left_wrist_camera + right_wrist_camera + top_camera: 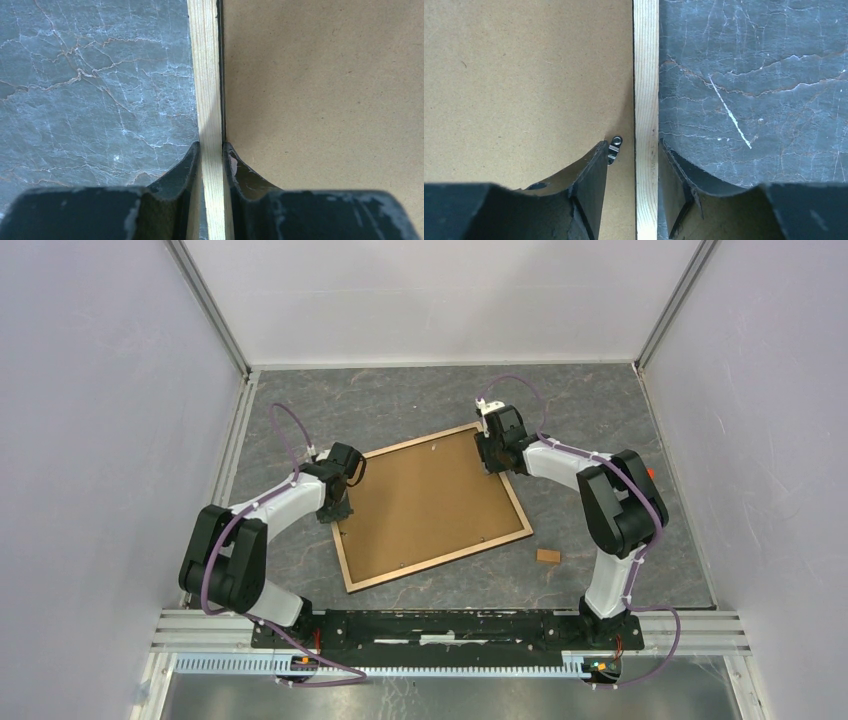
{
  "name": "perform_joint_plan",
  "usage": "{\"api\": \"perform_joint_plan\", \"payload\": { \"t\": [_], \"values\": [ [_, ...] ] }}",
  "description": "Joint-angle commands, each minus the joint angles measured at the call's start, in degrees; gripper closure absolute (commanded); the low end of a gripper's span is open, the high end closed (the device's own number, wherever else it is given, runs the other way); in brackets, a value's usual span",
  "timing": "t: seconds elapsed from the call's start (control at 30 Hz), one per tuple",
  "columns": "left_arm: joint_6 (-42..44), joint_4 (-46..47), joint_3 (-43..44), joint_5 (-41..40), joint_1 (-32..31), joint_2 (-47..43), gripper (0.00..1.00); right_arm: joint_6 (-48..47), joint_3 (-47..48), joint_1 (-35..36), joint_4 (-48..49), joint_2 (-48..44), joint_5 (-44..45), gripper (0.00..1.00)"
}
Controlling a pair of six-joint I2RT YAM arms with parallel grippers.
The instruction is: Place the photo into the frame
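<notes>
Left gripper (211, 147) pinched tight on the frame (206, 70) rim, right gripper (633, 145) half open astride the frame's opposite rim, unclamped, inner finger (591, 175) over the backing board (524, 75).

I see the frame (440, 560) lying flat, back face up, its thin light-wood rim enclosing a plain brown backing board (430, 500). It sits skewed, just left of the small brown block (547, 556), its near right corner closest to that block. A black clip (614, 149) sits inside my frame's right rim.
</notes>
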Motion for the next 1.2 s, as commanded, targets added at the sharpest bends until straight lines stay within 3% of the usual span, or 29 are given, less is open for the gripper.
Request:
{"api": "perform_joint_plan", "payload": {
  "t": [0.0, 0.2, 0.5, 1.17],
  "values": [
    [2.53, 3.09, 2.57, 1.82, -0.29, 0.76, 0.98, -1.07, -0.08, 0.04, -4.29, -0.28, -1.28, 0.47],
    [2.53, 2.96, 2.92, 1.74, -0.28, 1.05, 0.98, -2.37, -0.88, -0.03, -4.9, -1.89, -0.51, 0.43],
    [2.44, 2.7, 3.34, 1.62, -0.36, 1.3, 0.98, -2.75, -0.41, -0.15, -5.12, -0.35, -0.48, 0.58],
    [2.65, 2.11, 4.11, 1.83, -0.34, 1.84, 0.98, -4.1, -1.86, -0.49, -0.04, 0.25, -1.5, 0.76]
  ]
}}
